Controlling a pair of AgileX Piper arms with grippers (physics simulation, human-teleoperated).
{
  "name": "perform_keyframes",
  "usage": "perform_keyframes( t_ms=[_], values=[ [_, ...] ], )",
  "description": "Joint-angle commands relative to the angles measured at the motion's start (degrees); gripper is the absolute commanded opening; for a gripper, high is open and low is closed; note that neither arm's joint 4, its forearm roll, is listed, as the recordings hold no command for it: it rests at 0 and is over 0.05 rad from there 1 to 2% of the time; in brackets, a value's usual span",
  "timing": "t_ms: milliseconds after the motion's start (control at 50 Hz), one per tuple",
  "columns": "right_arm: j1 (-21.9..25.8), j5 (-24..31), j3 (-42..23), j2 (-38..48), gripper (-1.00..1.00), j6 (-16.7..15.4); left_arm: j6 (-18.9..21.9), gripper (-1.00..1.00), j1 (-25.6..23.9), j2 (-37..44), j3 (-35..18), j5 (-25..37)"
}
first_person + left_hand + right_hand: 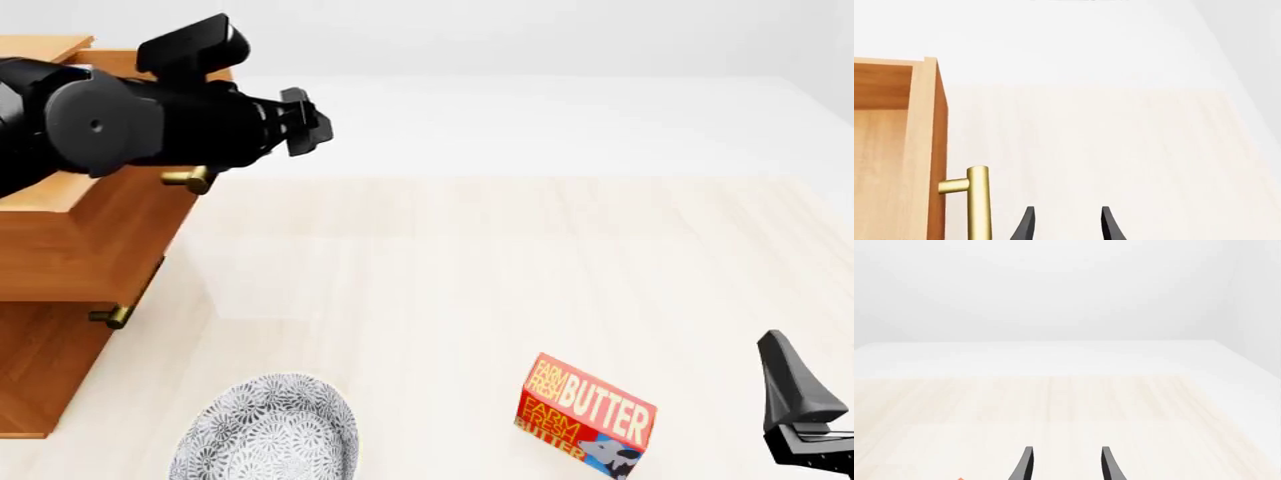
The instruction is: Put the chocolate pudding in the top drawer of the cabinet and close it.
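The orange-brown cabinet (54, 350) stands at the table's left. Its top drawer (924, 145) is pulled out, and the part of its wooden inside that shows is bare. The drawer's brass bar handle (978, 200) is just beside my left gripper (1067, 217), which is open and holds nothing. In the front view the left gripper (307, 122) hovers past the drawer front, above the handle (187, 180). Low at the near right, my right gripper (1066, 457) is open and empty. The chocolate pudding is out of view.
A red-and-yellow butter box (587, 415) stands near the front edge, left of the right gripper's finger (790, 385). A grey patterned plate (267, 432) lies at the front left, by the cabinet's base. The lower drawer's brass handle (114, 316) juts out.
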Motion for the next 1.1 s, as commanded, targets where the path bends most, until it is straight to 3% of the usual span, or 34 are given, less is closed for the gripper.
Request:
perform_keyframes(
  t_ms=[20,1100],
  values=[
    [-0.01,0.22,0.00,-0.23,1.00,0.00,0.13,1.00,1.56,-0.19,1.42,0.09],
    [-0.02,-0.31,-0.03,0.32,1.00,-0.03,3.56,1.00,7.48,-2.50,3.64,0.30]
  ],
)
